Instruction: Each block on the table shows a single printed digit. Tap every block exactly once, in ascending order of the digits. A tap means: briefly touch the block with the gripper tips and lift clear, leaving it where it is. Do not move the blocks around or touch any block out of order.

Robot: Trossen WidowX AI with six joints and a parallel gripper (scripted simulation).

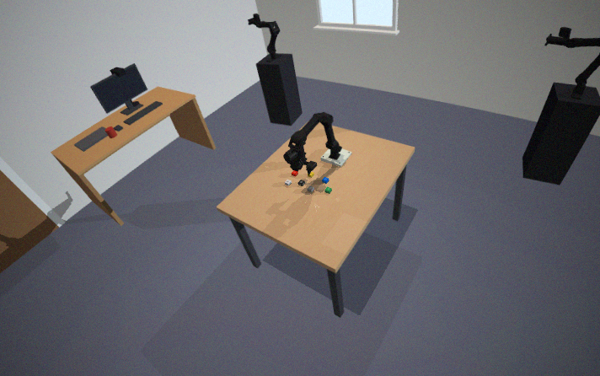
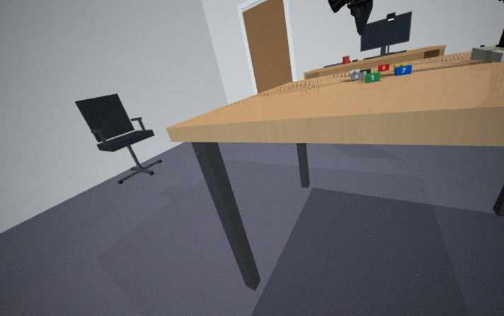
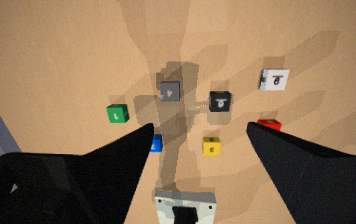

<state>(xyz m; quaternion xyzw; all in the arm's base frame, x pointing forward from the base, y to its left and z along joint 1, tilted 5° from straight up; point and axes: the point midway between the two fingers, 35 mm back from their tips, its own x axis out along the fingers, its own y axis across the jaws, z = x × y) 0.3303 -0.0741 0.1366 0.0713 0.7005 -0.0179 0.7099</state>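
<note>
Several small digit blocks lie in a cluster on the wooden table. In the wrist view I see green (image 3: 118, 113), grey (image 3: 170, 90), black (image 3: 219, 101), white (image 3: 274, 79), red (image 3: 269, 123), yellow (image 3: 211, 145) and blue (image 3: 156, 143), the blue one partly hidden by a finger. In the exterior view the green block (image 2: 371, 77) reads 1, grey (image 2: 356, 75) reads 4, blue (image 2: 403, 69) reads 7, and red (image 2: 383, 67) looks like 0. My gripper (image 3: 199, 127) is open and empty, hovering well above the table near the black block. It touches nothing.
The arm's white base plate (image 1: 336, 156) sits just behind the cluster. The table edges are far from the blocks. Off the table stand a desk with a monitor (image 1: 119, 88), two black pedestals with arms (image 1: 277, 86), and an office chair (image 2: 115, 130).
</note>
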